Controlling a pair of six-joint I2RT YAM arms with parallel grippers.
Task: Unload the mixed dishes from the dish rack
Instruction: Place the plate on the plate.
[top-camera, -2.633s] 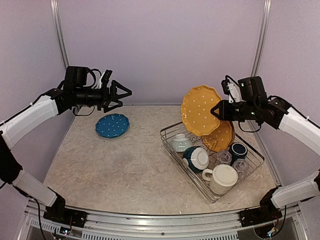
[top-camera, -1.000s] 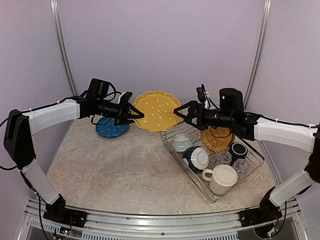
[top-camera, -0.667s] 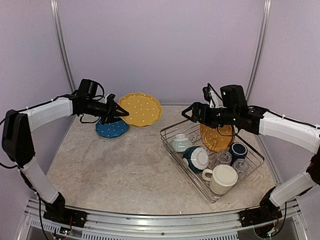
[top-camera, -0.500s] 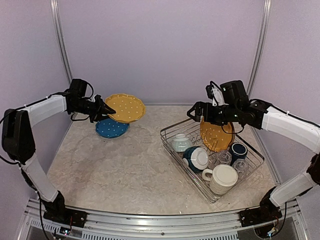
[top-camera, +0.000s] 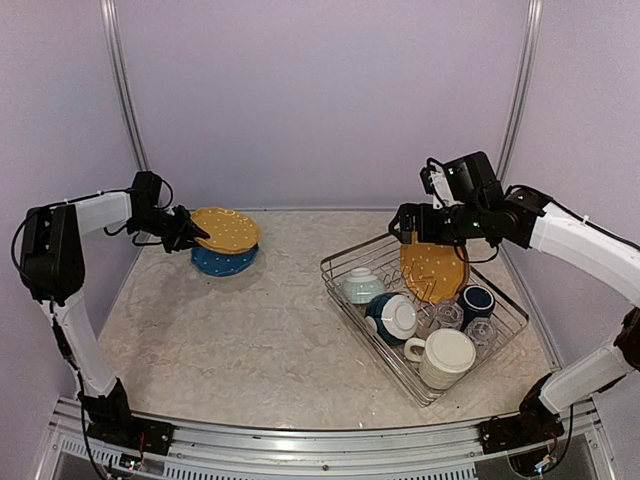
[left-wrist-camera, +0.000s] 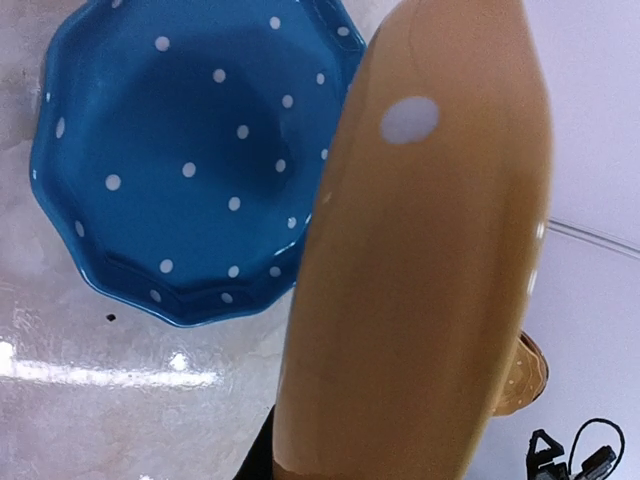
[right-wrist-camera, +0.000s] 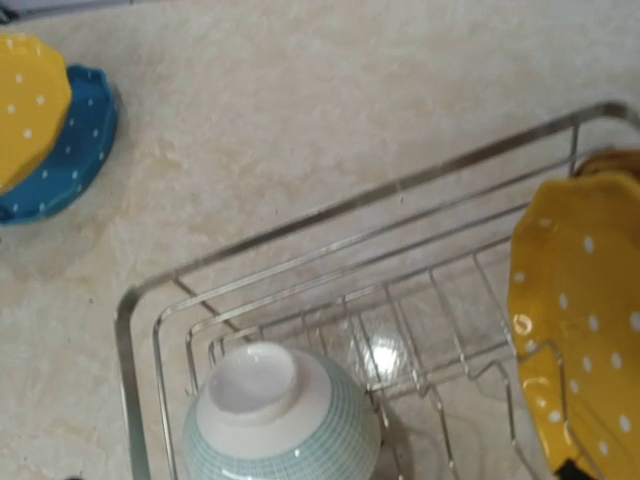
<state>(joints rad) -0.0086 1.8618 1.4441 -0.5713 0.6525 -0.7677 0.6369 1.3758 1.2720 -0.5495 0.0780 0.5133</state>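
An orange dotted plate (top-camera: 228, 230) hangs flat just above the blue dotted plate (top-camera: 224, 260) at the far left, with my left gripper (top-camera: 197, 235) shut on its near rim. In the left wrist view the orange plate (left-wrist-camera: 430, 250) fills the right side and overlaps the blue plate (left-wrist-camera: 190, 170). My right gripper (top-camera: 402, 225) is open and holds nothing, above the back of the dish rack (top-camera: 345, 300). A second orange plate (top-camera: 433, 268) leans upright in the rack. Below the right wrist lie a pale bowl (right-wrist-camera: 280, 420), the rack wires (right-wrist-camera: 330, 215) and that plate (right-wrist-camera: 580, 320).
The rack also holds a dark-blue bowl (top-camera: 393, 315), a large cream mug (top-camera: 445, 355), a navy mug (top-camera: 476, 300) and clear glasses (top-camera: 450, 315). Purple walls close in the back and sides. Marbled tabletop (top-camera: 250, 340) lies between the plates and the rack.
My left gripper carried the orange plate left and down until it hangs over the blue plate. The right gripper opened and drew back to the right over the rack.
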